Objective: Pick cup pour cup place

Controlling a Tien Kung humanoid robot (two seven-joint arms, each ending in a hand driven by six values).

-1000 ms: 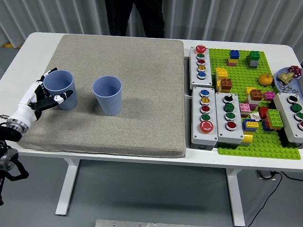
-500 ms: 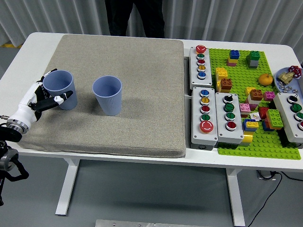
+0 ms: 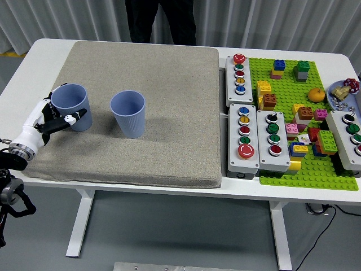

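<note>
Head view. My left hand [image 3: 49, 117] comes in from the lower left over the grey mat [image 3: 169, 84], fingers curled around the left blue cup [image 3: 71, 106]: thumb [image 3: 72, 118] across the near side of the wall, the other fingertips at its far left side. Grip reads as closed on the cup. Cup upright, mouth up; I cannot tell whether its base is touching the mat or just off it.

Second blue cup [image 3: 128, 113] stands upright on the mat to the right of the held one, near but apart, untouched. I cannot see into either cup well enough to note contents.

Mat covers the left and middle of the white table [image 3: 17, 68]. My right hand is not in view.

Right of the mat, just beside its edge: three grey button boxes [image 3: 243, 138], one long box toward the far side, two side by side nearer me, with red, yellow, green and blue buttons. Beyond them a green baseplate [image 3: 333, 175] carrying scattered coloured bricks [image 3: 269, 101] and a small orange fruit [image 3: 317, 94]. A fourth button box [image 3: 348, 131] sits at the right edge of the picture.

A person in dark clothes [image 3: 161, 20] stands at the far side of the table; hands not visible
</note>
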